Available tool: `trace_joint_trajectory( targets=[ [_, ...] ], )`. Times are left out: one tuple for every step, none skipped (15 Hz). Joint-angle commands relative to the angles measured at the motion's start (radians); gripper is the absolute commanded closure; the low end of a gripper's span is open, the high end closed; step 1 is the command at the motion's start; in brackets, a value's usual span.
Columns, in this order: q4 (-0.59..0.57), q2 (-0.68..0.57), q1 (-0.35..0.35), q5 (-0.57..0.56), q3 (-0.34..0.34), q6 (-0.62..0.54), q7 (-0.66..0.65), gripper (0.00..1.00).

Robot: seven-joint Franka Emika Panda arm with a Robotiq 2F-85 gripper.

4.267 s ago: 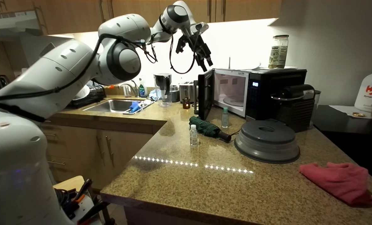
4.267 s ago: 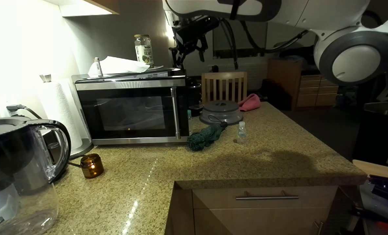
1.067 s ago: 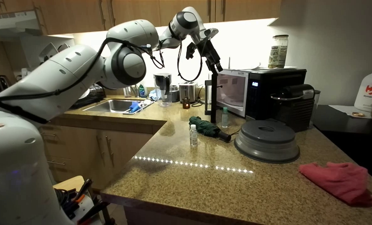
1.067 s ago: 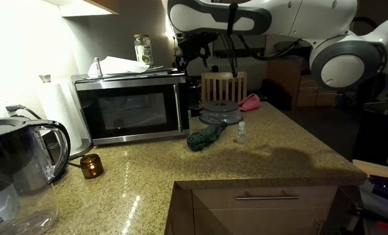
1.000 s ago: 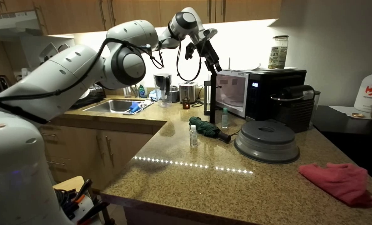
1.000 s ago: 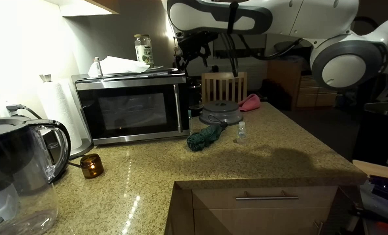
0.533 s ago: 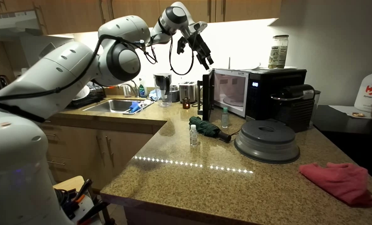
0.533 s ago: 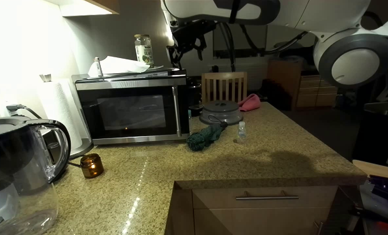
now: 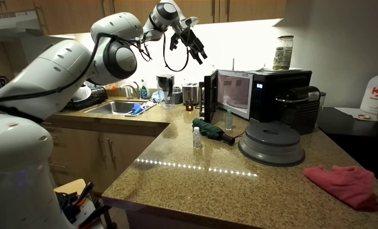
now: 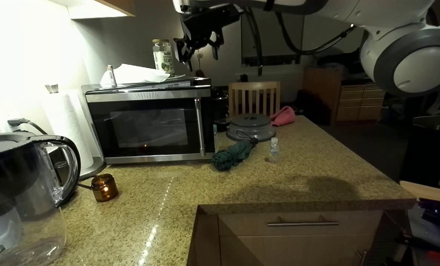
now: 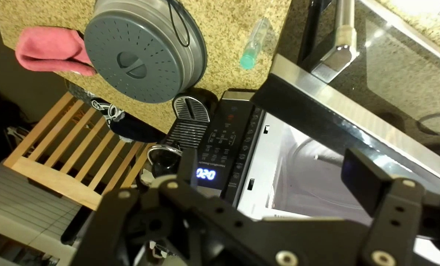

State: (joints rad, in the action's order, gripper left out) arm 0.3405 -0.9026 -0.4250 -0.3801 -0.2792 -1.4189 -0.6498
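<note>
Robot arm (image 9: pixel 69 62): glossy white, rounded segments, small oval recesses. Elbow (image 9: pixel 124 61): pale round cap, dark grey ring. Black cable (image 9: pixel 59 89): both sides of the elbow, looped beyond it. Shoulder (image 9: pixel 14 146), below the elbow: small reddish mark (image 9: pixel 12 124). Gripper (image 11: pixel 273 162): black, jointed links, flat-faced fingers (image 11: pixel 364 181), pale metal screws (image 11: pixel 286 257).

An exterior view looks across the counter (image 9: pixel 220 194) into the open microwave (image 9: pixel 257 98); an exterior view, close by the pitcher (image 10: pixel 14 166) here, faces the door (image 10: pixel 149 127). Both share the umbrella (image 9: pixel 210 130). Overhead, the wrist view peers down at that door.
</note>
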Motion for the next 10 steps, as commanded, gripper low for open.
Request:
trace_joint_trajectory(
  targets=[
    [0.000, 0.007, 0.025, 0.011, 0.021, -0.046, 0.000, 0.00],
    [0.000, 0.005, 0.032, 0.010, 0.022, -0.058, 0.006, 0.00],
    [0.000, 0.004, 0.041, 0.013, 0.025, -0.079, 0.015, 0.00],
    [0.001, 0.002, 0.046, 0.011, 0.025, -0.109, 0.026, 0.00],
    [0.002, 0.002, 0.055, 0.016, 0.031, -0.142, 0.033, 0.00],
    [0.003, 0.001, 0.066, 0.024, 0.038, -0.172, 0.033, 0.00],
    [0.004, 0.001, 0.083, 0.040, 0.052, -0.215, 0.037, 0.00],
    [0.005, -0.001, 0.095, 0.052, 0.063, -0.250, 0.040, 0.00],
    [0.005, -0.003, 0.105, 0.064, 0.072, -0.282, 0.037, 0.00],
    [0.006, -0.005, 0.118, 0.078, 0.081, -0.308, 0.029, 0.00]
  ],
)
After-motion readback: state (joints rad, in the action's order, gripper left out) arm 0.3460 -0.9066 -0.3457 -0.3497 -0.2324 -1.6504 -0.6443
